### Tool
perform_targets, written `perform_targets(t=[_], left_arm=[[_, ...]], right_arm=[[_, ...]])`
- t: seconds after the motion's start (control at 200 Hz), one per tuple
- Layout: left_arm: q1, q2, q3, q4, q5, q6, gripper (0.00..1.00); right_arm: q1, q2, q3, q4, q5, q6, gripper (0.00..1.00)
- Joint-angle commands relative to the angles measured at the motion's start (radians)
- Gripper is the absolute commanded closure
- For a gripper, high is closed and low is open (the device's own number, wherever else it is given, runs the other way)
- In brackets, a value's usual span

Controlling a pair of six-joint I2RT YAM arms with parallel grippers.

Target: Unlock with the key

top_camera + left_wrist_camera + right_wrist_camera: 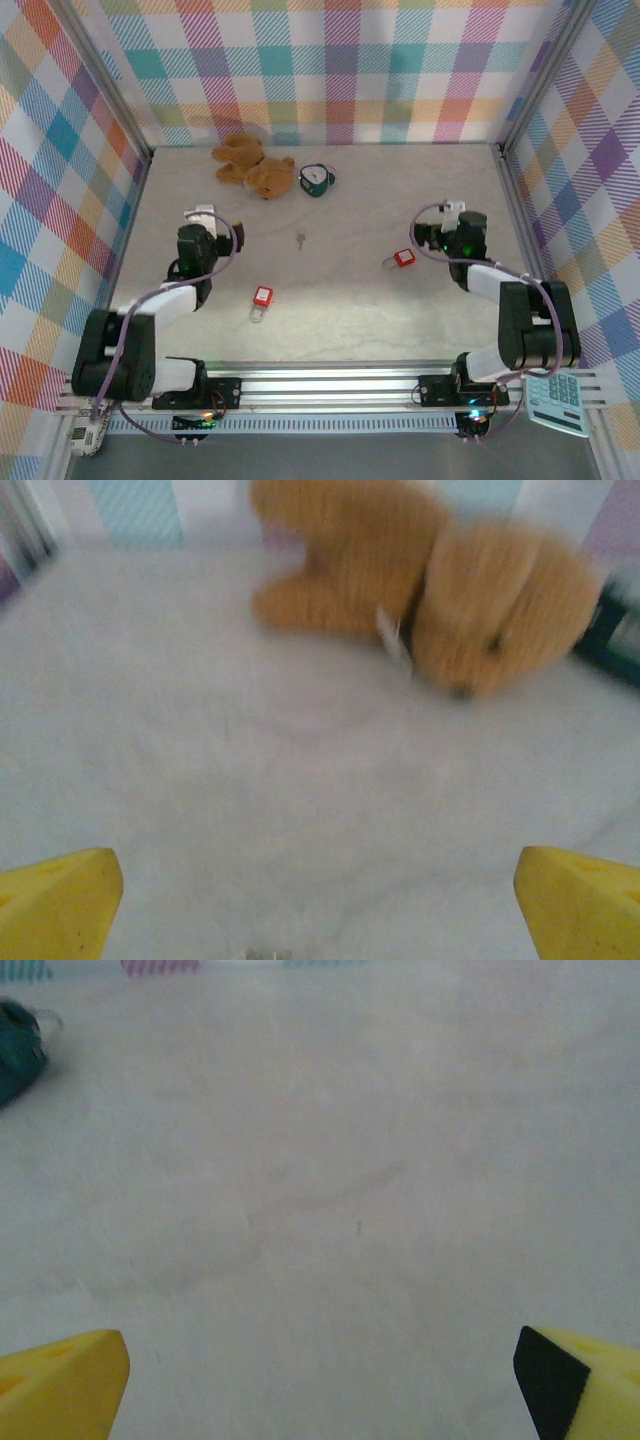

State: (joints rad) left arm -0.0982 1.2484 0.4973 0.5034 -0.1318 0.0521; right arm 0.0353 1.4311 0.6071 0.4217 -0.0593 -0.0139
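You are preparing pickup: left end effector (203,214) and right end effector (452,210) are gaping wide, empty; next, pinch the key (300,239) precisely.

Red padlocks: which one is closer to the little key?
The left-hand padlock is closer to the key. The other padlock lies farther off to the right.

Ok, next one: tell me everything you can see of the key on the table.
The key is a tiny, slim, silvery-grey piece that looks like metal. It lies flat on the pale table near the middle, its length running roughly front to back. It sits apart from the left red padlock and the right red padlock, and in front of the teddy bear. Nothing touches it. Its teeth and head are too small to make out.
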Motion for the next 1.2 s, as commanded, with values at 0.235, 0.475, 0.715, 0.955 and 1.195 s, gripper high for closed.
perform_targets(t=[0.235,0.475,0.715,0.955,1.195], left_arm=[[-0.011,-0.416,0.424,-0.82,-0.053,-0.305,0.0],[0.021,-0.616,0.294,-0.846,0.018,-0.508,0.0],[0.019,-0.454,0.4,-1.121,0.112,-0.491,0.23],[-0.129,-0.293,0.412,-1.218,0.121,-0.502,0.28],[-0.406,-0.114,0.455,-1.223,-0.017,-0.493,0.28]], right_arm=[[0.133,-0.249,0.48,-0.807,0.142,0.439,0.01],[0.098,-0.21,0.442,-0.945,-0.045,0.434,0.1],[0.136,-0.177,0.412,-1.09,0.009,0.431,0.26],[0.142,-0.049,0.397,-1.106,0.123,0.473,0.17],[0.14,0.176,0.468,-1.07,0.121,0.536,0.13]])
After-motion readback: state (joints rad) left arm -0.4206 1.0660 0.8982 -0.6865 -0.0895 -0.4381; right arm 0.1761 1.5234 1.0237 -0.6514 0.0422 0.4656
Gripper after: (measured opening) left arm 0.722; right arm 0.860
